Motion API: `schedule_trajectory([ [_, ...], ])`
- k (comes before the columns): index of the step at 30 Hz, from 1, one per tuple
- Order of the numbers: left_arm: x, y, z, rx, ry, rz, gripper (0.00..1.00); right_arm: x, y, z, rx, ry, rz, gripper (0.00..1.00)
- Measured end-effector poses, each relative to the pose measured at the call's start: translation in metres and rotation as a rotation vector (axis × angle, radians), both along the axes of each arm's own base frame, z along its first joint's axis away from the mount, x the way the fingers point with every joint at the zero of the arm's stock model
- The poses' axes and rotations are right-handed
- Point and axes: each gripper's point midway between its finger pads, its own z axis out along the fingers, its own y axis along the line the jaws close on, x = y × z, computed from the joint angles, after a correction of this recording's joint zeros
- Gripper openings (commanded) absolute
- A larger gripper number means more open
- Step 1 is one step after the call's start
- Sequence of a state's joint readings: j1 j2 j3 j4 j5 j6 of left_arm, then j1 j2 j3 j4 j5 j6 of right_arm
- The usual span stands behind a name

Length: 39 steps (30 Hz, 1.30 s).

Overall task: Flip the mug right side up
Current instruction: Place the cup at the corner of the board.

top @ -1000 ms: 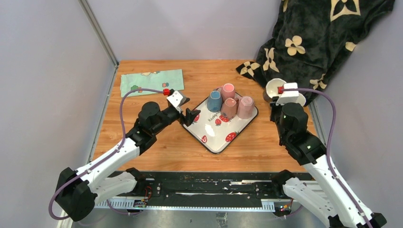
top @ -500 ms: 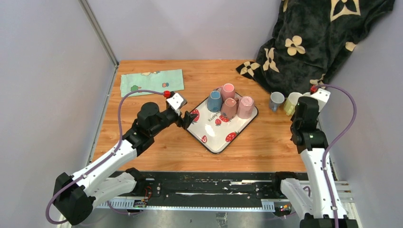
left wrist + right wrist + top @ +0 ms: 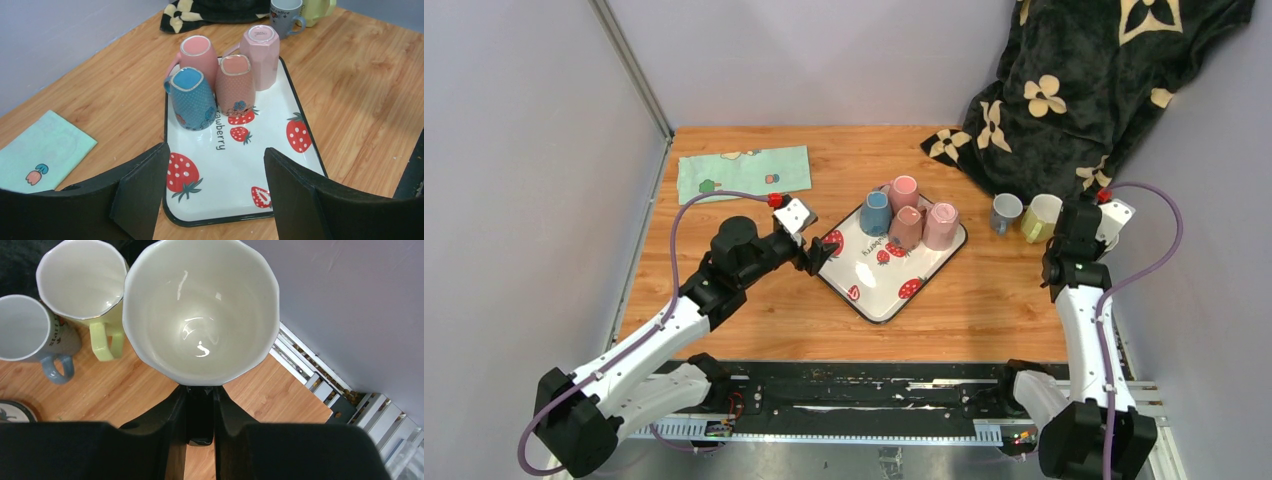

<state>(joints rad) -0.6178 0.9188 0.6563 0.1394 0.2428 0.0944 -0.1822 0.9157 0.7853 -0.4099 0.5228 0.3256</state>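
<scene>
Right end effector (image 3: 200, 395): fingers pinched close together low on the side of the white mug (image 3: 200, 305), gripping it; the exact part clamped is hidden under the mug's body. White mug sits mouth up, faceted rim, glossy inside. It is at the far right of the table (image 3: 754, 320), near the right-hand wall; whether its base touches the wood I cannot tell.

Just beside it, on its left in my right wrist view: yellow mug (image 3: 82, 277), upright, handle toward me. Next along, grey mug (image 3: 22, 327) with a blue handle, also upright. Both stand on the wood at the edge of the black flowered blanket (image 3: 1074, 90).

Left end effector (image 3: 215, 155): fingers spread wide, holding nothing, hanging over the tray's near-left end.

Tray (image 3: 272, 117): white with strawberry print and a dark rim, set at an angle mid-table. Four mugs bunched at its far end, all base up: blue mug (image 3: 190, 100), dotted pink mug (image 3: 235, 85) touching it, plain pink mug (image 3: 197, 55) behind them, pale pink faceted mug (image 3: 262, 55) to the right.

Green napkin (image 3: 744, 170) lies flat at the far left of the table, well apart from the tray
</scene>
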Motion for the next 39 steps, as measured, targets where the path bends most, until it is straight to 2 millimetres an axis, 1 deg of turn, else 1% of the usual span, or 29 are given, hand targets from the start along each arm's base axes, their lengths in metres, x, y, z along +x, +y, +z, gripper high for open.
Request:
schedule_trajectory([
  [6,-0.001,-0.003,-0.001,0.000,0.002,-0.009,0.77,0.009,-0.011,-0.013,0.007,0.015,-0.035,0.00],
  [10,-0.002,-0.005,-0.005,-0.004,0.014,-0.013,0.77,0.014,-0.016,-0.022,0.015,0.027,-0.054,0.00],
  [18,-0.002,-0.011,-0.019,0.007,0.055,-0.035,0.76,0.014,-0.022,-0.038,0.018,0.044,-0.076,0.00],
  [22,-0.003,-0.014,-0.021,0.006,0.061,-0.051,0.76,0.015,-0.023,-0.045,0.022,0.058,-0.078,0.00],
  [28,-0.004,-0.015,-0.020,0.002,0.057,-0.060,0.76,0.023,-0.024,-0.049,0.024,0.055,-0.071,0.00],
  [39,-0.005,-0.017,-0.022,0.004,0.063,-0.075,0.76,0.033,-0.022,-0.069,0.056,0.093,-0.044,0.00],
])
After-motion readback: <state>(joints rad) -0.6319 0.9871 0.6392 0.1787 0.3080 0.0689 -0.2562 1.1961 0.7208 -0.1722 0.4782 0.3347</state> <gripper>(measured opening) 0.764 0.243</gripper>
